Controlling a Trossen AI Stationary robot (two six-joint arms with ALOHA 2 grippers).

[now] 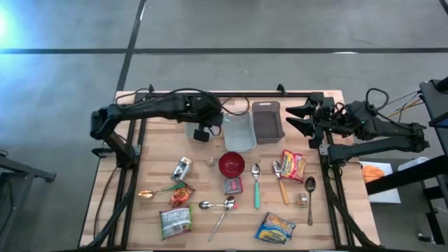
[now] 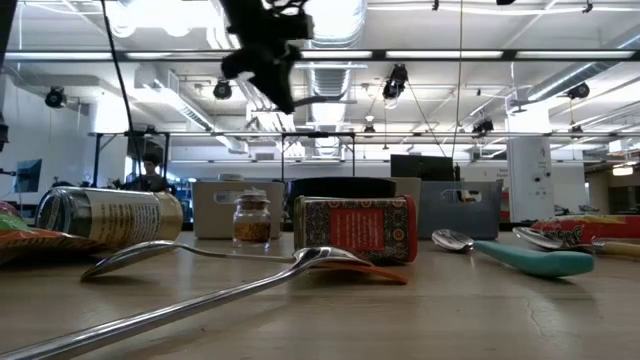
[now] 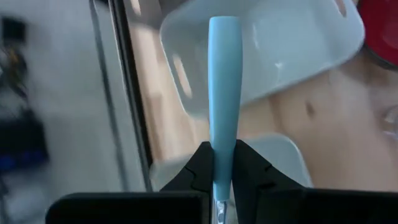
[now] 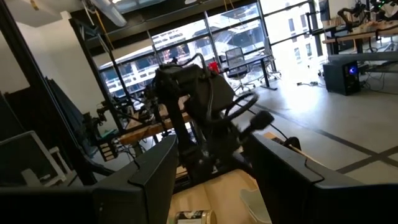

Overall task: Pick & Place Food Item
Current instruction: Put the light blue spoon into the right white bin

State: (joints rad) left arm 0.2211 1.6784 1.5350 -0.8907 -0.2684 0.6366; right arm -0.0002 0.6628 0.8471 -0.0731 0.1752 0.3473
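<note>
I am holding my left gripper (image 3: 222, 180) above the back of the wooden slatted desk (image 1: 318, 222), its fingers pressed together on the light blue plastic handle of a utensil (image 3: 224, 93); the handle is sticking straight out past my fingertips, and in the left wrist view it is pointing over the pale, translucent rectangular plastic tray (image 1: 238, 132) that is lying tilted beside the dark grey rectangular bin (image 1: 267, 120). My right gripper (image 1: 297, 117) is waiting at the back right of the desk, raised off the surface with its fingers standing spread and nothing between them. Nearer the front, the round red bowl (image 1: 232, 164) is sitting just in front of the pale tray, with the small red printed tin (image 1: 233, 185) just before it. To its left the silver cylindrical can (image 1: 181, 169) is lying on its side, and a small glass spice jar (image 1: 209, 162) is standing between the can and the bowl. A teal-handled metal spoon (image 1: 256, 186) is lying right of the bowl, and beyond it the red and yellow snack packet (image 1: 293, 166). At the front edge a green and white food pouch (image 1: 175, 221) is lying on the left, a yellow noodle packet (image 1: 275, 227) on the right, and a plain metal spoon and a red-handled spoon are crossing between them.
</note>
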